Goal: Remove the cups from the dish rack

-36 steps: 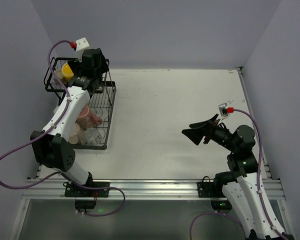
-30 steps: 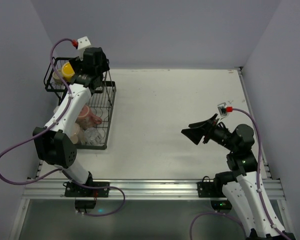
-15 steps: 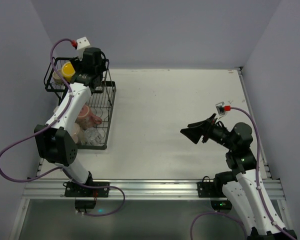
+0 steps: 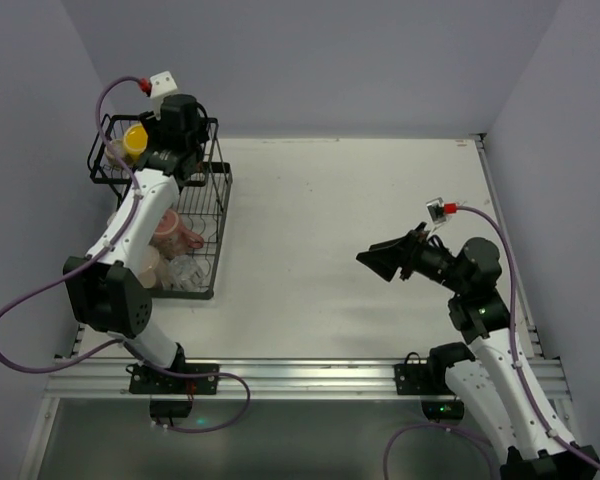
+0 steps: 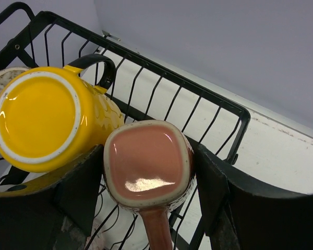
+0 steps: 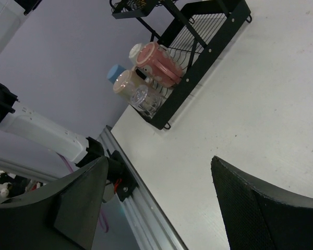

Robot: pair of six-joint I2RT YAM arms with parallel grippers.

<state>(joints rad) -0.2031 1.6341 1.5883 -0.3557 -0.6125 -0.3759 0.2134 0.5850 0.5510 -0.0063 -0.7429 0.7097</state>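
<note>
In the left wrist view a salmon-orange cup (image 5: 148, 161) lies bottom-up in the upper basket of the black wire dish rack (image 5: 208, 99), beside a yellow cup (image 5: 41, 122). My left gripper (image 5: 146, 159) is shut on the salmon-orange cup, one finger pressed against each side. From above, the left wrist hangs over the rack's (image 4: 215, 215) back corner next to the yellow cup (image 4: 135, 140). On the lower tray lie a pink cup (image 4: 175, 235), a beige cup (image 4: 148, 265) and a clear glass (image 4: 185, 270). My right gripper (image 4: 385, 262) hovers open and holds nothing, far to the right.
The rack stands against the left wall at the table's far left. The right wrist view shows the rack (image 6: 198, 31) with the pink cup (image 6: 159, 62), beige cup (image 6: 126, 83), glass (image 6: 146, 99) and a light blue cup (image 6: 115, 72). An aluminium rail (image 4: 300, 375) runs along the near edge.
My left gripper's jaws have closed onto the salmon-orange cup in the upper basket. The right arm has drifted slightly left, still open.
</note>
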